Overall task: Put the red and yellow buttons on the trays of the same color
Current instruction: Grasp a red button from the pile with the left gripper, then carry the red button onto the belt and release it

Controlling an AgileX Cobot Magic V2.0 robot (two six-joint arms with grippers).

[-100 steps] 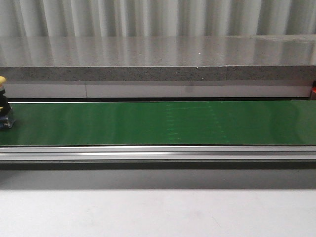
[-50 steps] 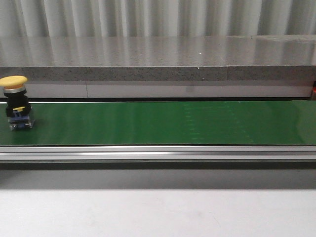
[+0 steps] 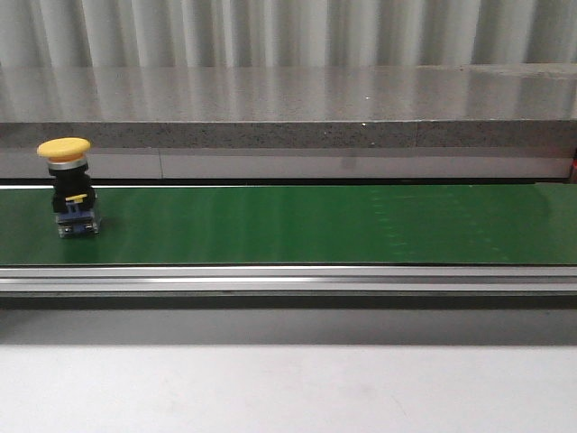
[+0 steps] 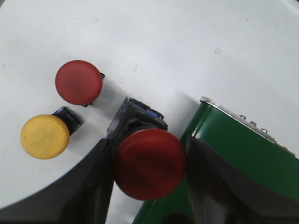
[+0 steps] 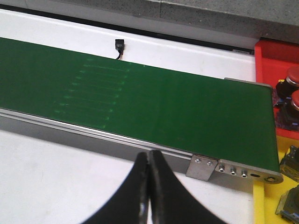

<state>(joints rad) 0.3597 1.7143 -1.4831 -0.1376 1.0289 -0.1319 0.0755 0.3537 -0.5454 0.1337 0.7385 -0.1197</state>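
A long green conveyor belt [image 3: 315, 225] runs across the scene from left to right, framed by a metal rail, with a grey stone ledge [image 3: 288, 122] behind it. The belt appears to be the route that carries buttons from the left arm's side to the right arm's side.

At the belt's right end, seen in the right wrist view, sit a red tray [image 5: 275, 58] and, just beside it, a yellow tray [image 5: 259, 205]. The red tray already holds two red buttons [image 5: 292, 74], so sorting seems to be under way.

A yellow-capped button [image 3: 65, 147] stands upright on the far left of the belt, well apart from the trays it must reach.

The left gripper [image 4: 148, 161] hangs over a white table [image 4: 163, 42] by the belt's left end, its fingers clamped on a large red button [image 4: 149, 163], probably to set it on the belt. Two more buttons wait on the table nearby, one red [image 4: 78, 81] and one yellow [image 4: 44, 136].

The right gripper [image 5: 149, 161] hovers over the near rail with its fingers pressed together and holding nothing, likely waiting for a button to arrive.
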